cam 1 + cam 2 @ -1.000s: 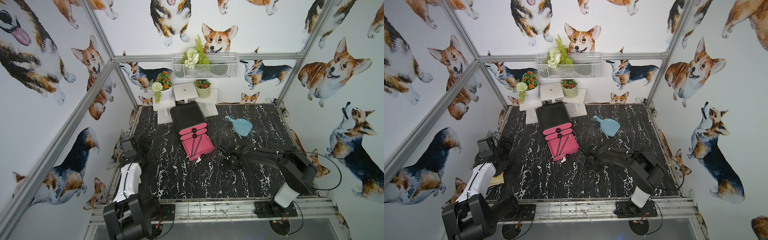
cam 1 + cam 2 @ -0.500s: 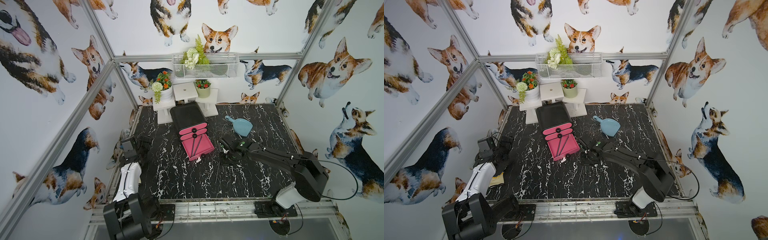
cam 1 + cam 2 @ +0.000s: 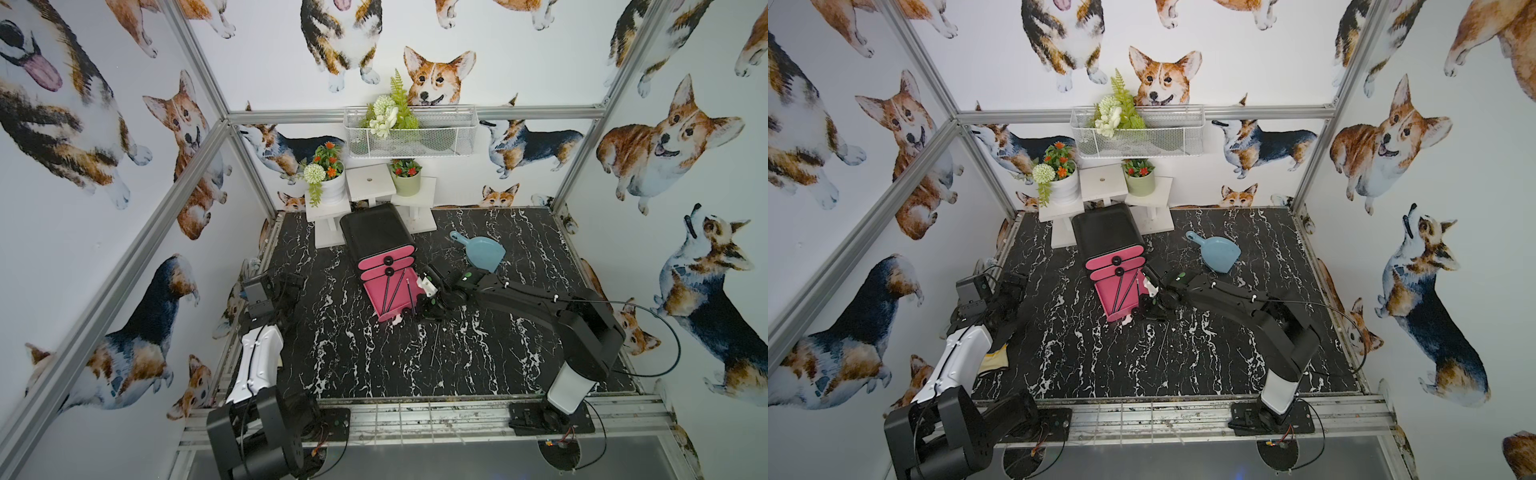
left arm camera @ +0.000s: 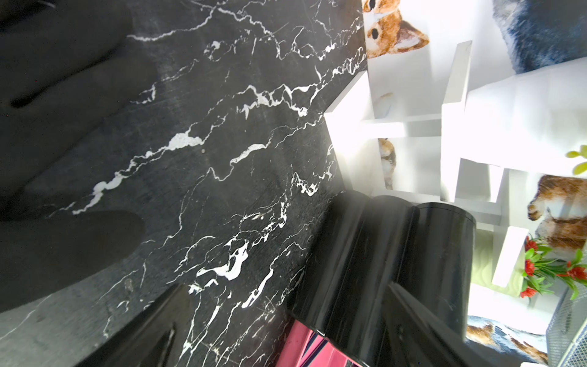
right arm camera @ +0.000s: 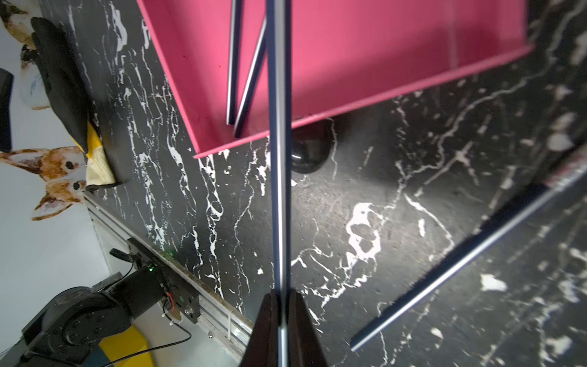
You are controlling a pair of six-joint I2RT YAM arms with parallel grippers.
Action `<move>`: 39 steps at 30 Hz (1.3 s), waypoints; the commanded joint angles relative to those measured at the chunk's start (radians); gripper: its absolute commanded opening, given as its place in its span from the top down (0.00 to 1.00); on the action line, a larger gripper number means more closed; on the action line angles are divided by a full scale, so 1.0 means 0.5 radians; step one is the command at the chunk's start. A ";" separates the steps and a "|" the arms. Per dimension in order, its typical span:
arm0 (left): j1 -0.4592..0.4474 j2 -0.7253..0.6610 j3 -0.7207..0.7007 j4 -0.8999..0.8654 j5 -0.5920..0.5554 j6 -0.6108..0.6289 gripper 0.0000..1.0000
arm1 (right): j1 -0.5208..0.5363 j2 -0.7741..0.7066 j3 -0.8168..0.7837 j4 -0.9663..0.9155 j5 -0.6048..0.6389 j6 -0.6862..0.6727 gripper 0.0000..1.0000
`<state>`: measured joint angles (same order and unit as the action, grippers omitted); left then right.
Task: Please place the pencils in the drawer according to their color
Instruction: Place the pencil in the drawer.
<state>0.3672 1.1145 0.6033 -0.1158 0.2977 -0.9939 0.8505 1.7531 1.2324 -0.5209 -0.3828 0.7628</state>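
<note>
blue dustpan [image 3: 482, 252] — on marble table [image 3: 353, 365] | flower pots [image 3: 332, 189] — on white stands [image 3: 320, 212]

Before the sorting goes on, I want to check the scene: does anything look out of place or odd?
One dark pencil lies loose on the table in front of the open drawer, not inside with two others. It almost blends into the black marble. Nothing looks spilled or damaged.

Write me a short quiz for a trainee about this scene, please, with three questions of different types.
1. Multiple choice: the right gripper is shut on A) a dark pencil, B) the blue dustpan, C) a drawer knob.
2. True or false: the open drawer is empty.
3. Fill in: a loose pencil lies on the ____.
Key: 1 A. 2 False: two dark pencils lie inside. 3 table.
</note>
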 commanded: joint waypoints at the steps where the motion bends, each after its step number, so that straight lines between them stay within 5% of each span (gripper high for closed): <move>1: 0.002 0.005 -0.007 0.024 0.006 0.024 0.00 | -0.010 0.100 0.100 0.088 -0.103 0.033 1.00; 34: 0.002 0.044 -0.007 0.051 0.019 0.033 0.00 | -0.255 0.612 0.592 0.212 -0.103 0.243 1.00; 39: 0.002 0.041 0.011 0.035 0.013 0.041 0.00 | -0.234 0.603 0.600 0.244 -0.092 0.243 0.82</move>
<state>0.3672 1.1385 0.6003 -0.1074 0.2981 -0.9867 0.7265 2.0583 1.5196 -0.4538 -0.4427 0.8944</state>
